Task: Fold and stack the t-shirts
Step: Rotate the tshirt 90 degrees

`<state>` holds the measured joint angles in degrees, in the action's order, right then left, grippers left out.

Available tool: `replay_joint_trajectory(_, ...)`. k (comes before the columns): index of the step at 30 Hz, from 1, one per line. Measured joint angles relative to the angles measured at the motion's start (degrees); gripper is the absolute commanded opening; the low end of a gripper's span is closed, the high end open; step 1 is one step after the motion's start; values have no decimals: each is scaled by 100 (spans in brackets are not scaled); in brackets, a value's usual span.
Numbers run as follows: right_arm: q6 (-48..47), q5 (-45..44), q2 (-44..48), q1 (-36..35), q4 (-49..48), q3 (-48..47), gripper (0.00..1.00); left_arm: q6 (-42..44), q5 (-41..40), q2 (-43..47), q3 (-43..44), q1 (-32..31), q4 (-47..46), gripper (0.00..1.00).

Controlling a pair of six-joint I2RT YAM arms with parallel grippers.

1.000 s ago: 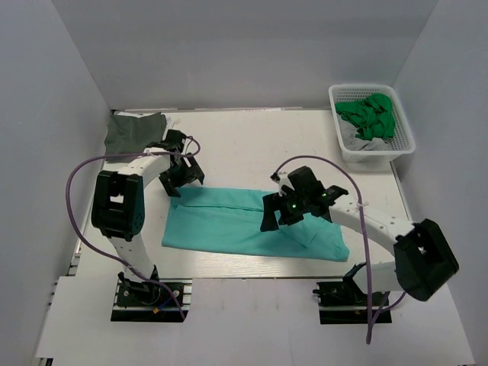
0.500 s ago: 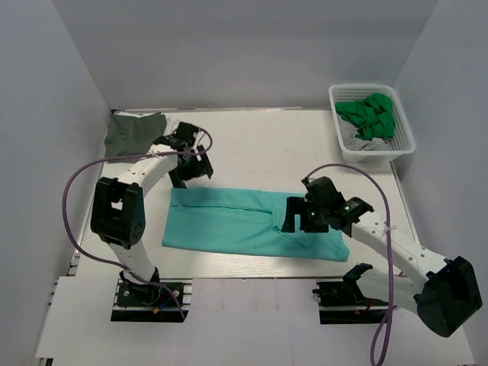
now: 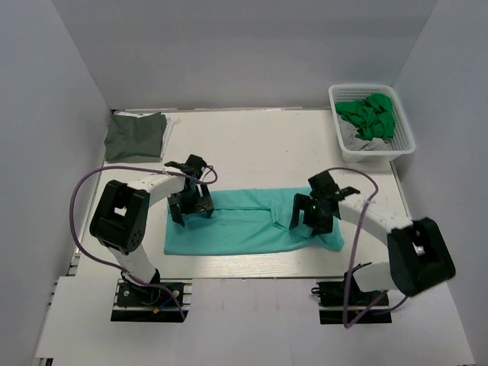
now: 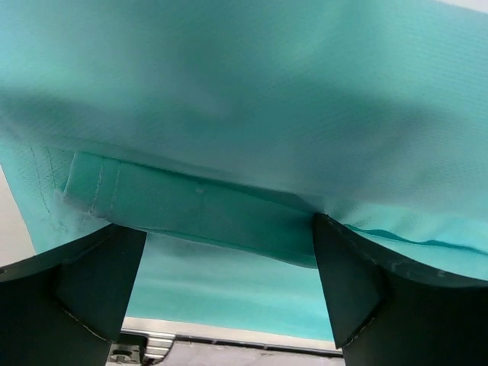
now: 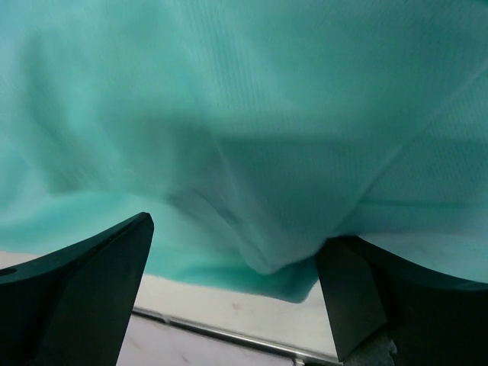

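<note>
A teal t-shirt (image 3: 244,225) lies as a long, flattened strip across the near middle of the table. My left gripper (image 3: 192,206) is low over its left part and my right gripper (image 3: 309,217) is low over its right part. In the left wrist view the jaws (image 4: 229,229) stand wide apart, and a fold of the teal fabric (image 4: 267,91) hangs close in front of them. In the right wrist view the jaws (image 5: 235,236) also stand wide apart, with a bulge of teal fabric (image 5: 229,91) sagging between them. Neither gripper pinches cloth.
A folded dark grey shirt (image 3: 136,135) lies at the back left corner. A white basket (image 3: 362,86) at the back right holds crumpled green shirts (image 3: 370,114). The table's near edge (image 3: 252,273) runs just below the teal shirt.
My left gripper has come from the shirt's far-left corner toward me onto its left part. My right gripper has shifted right and come down lower. The shirt's far edge now lies straighter.
</note>
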<state>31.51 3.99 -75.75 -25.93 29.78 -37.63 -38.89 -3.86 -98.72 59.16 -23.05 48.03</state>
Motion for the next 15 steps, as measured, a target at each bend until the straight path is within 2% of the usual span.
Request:
replay_joint_trajectory(4, -302, 299, -1215, 393, -531, -981, 90, -264, 177, 105, -151, -142, 74, 100)
replay_joint_trajectory(8, -973, 673, -2688, 612, -863, -2573, 90, -492, 437, 48, -50, -284, 186, 100)
replay_joint_trajectory(9, -1167, 697, -3294, 658, -907, -3364, 90, -535, 479, -33, 66, -315, 199, 100)
replay_joint_trajectory(15, -2514, 1268, -5643, 723, -977, -6686, 90, -684, 588, -1073, 1351, -400, 400, 100)
